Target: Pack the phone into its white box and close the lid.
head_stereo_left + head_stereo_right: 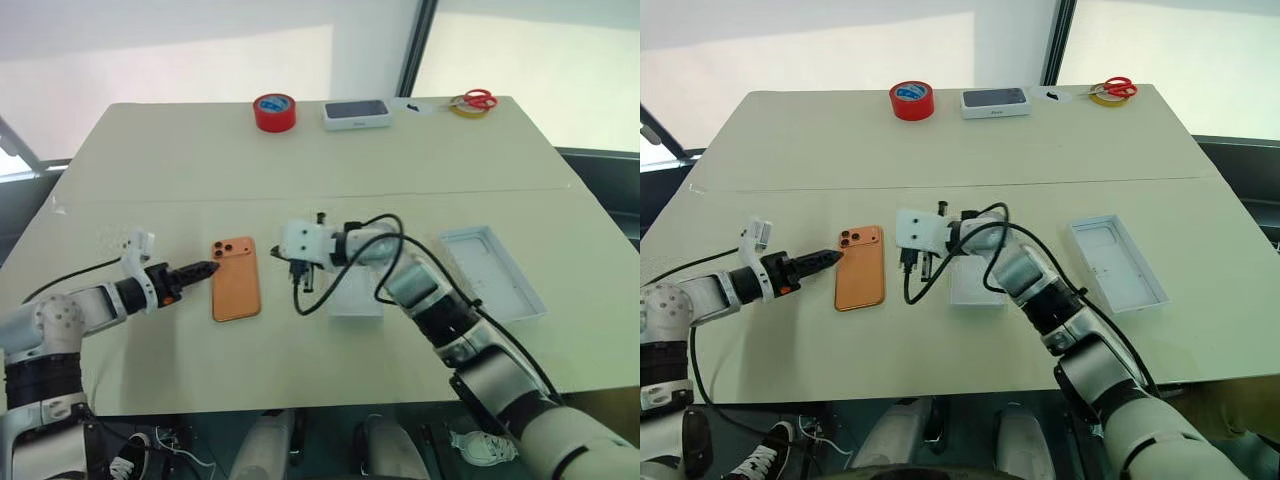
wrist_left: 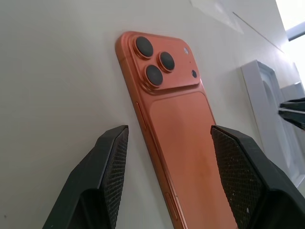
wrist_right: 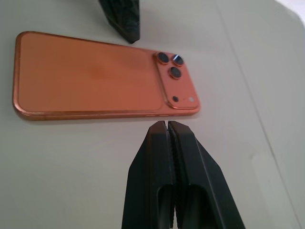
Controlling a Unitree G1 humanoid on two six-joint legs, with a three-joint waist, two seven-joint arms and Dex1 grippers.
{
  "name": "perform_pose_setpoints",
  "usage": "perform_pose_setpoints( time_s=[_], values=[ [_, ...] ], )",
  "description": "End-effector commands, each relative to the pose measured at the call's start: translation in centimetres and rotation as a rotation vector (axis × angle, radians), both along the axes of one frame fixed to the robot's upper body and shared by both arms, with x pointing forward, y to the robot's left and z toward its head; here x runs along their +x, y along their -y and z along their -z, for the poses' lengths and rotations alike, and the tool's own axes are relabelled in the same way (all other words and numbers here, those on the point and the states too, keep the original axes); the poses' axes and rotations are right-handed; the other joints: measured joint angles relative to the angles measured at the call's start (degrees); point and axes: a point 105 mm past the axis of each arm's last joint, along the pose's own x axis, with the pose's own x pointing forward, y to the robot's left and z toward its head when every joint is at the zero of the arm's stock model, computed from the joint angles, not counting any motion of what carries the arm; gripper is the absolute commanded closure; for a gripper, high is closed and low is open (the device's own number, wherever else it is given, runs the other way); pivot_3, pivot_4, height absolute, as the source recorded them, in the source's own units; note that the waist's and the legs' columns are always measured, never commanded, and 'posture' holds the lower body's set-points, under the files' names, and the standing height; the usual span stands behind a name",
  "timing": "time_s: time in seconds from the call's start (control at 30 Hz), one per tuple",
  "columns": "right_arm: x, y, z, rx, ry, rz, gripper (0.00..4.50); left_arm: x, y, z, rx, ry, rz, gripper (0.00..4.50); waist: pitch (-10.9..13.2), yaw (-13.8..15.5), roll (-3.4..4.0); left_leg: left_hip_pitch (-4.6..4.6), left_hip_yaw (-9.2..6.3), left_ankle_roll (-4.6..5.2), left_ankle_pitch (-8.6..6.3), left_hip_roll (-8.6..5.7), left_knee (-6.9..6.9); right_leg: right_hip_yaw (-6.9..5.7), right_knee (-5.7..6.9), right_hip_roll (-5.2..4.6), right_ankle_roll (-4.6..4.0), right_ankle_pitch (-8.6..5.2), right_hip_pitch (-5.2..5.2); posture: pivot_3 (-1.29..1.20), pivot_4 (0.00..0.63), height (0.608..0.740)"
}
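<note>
Beige table (image 1: 330, 160) spans the scene, bright window behind; the phone (image 1: 236, 278) lies flat, back up, lenses toward the far end, near the table's front left of centre. Left gripper (image 1: 207, 268) comes in low from the left, its black fingers (image 2: 107, 176) spread apart, tip just at the phone's left long edge; in the left wrist view one finger sits over bare table beside the phone and the other over the phone's back, nothing grasped, contact not clear. Left forearm stretches nearly level over the table, pointing right. Right gripper (image 3: 167, 126) has its two fingers pressed together, empty, tip close to the phone's right long edge but a sliver of table shows between them. Right arm reaches across from the lower right, elbow bent, wrist turned toward the left, cable looping under it. White box (image 1: 357, 297) lies partly hidden under the right wrist, just right of the phone. Open white box half lies further right, well apart. Far edge: red tape roll (image 1: 274, 111), white box with a dark phone picture (image 1: 356, 114), scissors (image 1: 474, 100)
</note>
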Motion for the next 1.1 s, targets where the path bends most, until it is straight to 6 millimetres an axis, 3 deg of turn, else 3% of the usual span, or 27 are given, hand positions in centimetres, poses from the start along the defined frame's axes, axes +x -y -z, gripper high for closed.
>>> perform_pose_setpoints(
  time_s=[0.03,0.23,0.4,0.57,0.7,1.0,1.1],
  values=[
    [-0.4,-0.7,1.3,-0.086,-0.005,-0.017,4.41,-0.9,0.8,1.5,0.036,-0.079,0.035,1.59,0.00,-0.03,0.00,0.01,0.00,-0.01,0.00,0.00,0.00,0.00,0.00,0.00,0.00,0.00,0.00,0.00,0.150,0.738],
    [0.1,-1.1,2.6,-0.121,-0.005,0.015,4.41,-1.0,1.7,2.4,0.026,-0.113,0.060,1.59,-0.02,-0.01,0.01,0.10,0.01,-0.04,0.01,-0.01,-0.09,0.00,0.01,-0.01,-0.01,0.00,0.02,0.00,0.150,0.738],
    [-0.3,-1.4,2.9,-0.117,-0.021,0.014,4.41,-0.9,4.3,2.8,-0.033,-0.135,0.137,1.59,-0.08,0.23,0.02,0.16,0.01,-0.05,0.02,-0.05,-0.10,0.00,0.03,-0.03,-0.01,0.00,0.07,0.00,0.150,0.738],
    [0.0,-0.6,2.9,-0.136,-0.011,0.029,4.41,-0.6,6.0,3.8,-0.015,-0.150,0.186,1.59,-0.20,0.88,0.04,0.21,0.01,-0.05,0.02,-0.13,-0.10,0.00,0.04,-0.09,0.00,0.00,0.13,0.00,0.150,0.738],
    [0.1,0.1,3.0,-0.148,-0.012,0.042,4.41,-0.3,7.2,3.4,-0.034,-0.144,0.229,1.59,-0.23,1.42,0.06,0.58,0.01,0.02,-0.03,-0.18,-0.24,-0.01,0.01,-0.14,-0.01,-0.01,0.44,0.00,0.150,0.738],
    [0.4,0.6,3.2,-0.157,-0.012,0.062,4.41,-0.2,8.2,2.2,-0.137,-0.175,0.260,1.59,-0.23,1.34,0.05,0.73,0.01,0.17,-0.12,-0.23,-0.28,0.00,0.00,-0.19,-0.01,-0.01,0.55,0.00,0.150,0.738],
    [0.4,0.7,3.2,-0.156,-0.011,0.067,4.41,0.6,7.4,1.4,-0.183,-0.153,0.207,1.59,-0.23,1.32,0.05,0.73,0.01,0.11,-0.09,-0.22,-0.28,0.00,-0.01,-0.18,-0.01,-0.01,0.55,0.00,0.150,0.738]
  ],
)
